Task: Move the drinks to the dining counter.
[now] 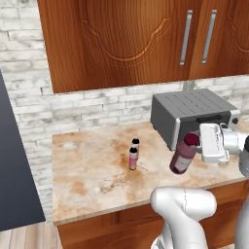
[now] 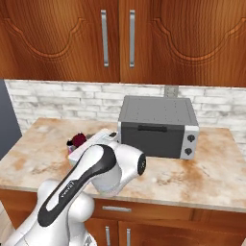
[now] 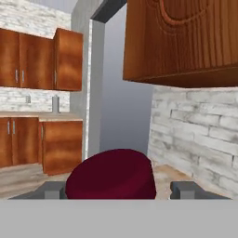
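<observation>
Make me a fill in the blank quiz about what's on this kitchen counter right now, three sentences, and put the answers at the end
1. The gripper holds the tilted maroon bottle with the white label by its ____.
2. Two tiny pink bottles with ____ caps stand on the marble counter.
3. The grey toaster oven sits against the white ____ wall.

Answers: neck; black; brick

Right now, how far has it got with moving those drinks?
Barely begun. Nothing looks delivered yet. The gripper holds the tall maroon bottle, tilted above the marble counter beside the grey toaster oven. The two tiny pink black-capped bottles are waiting there.
</observation>
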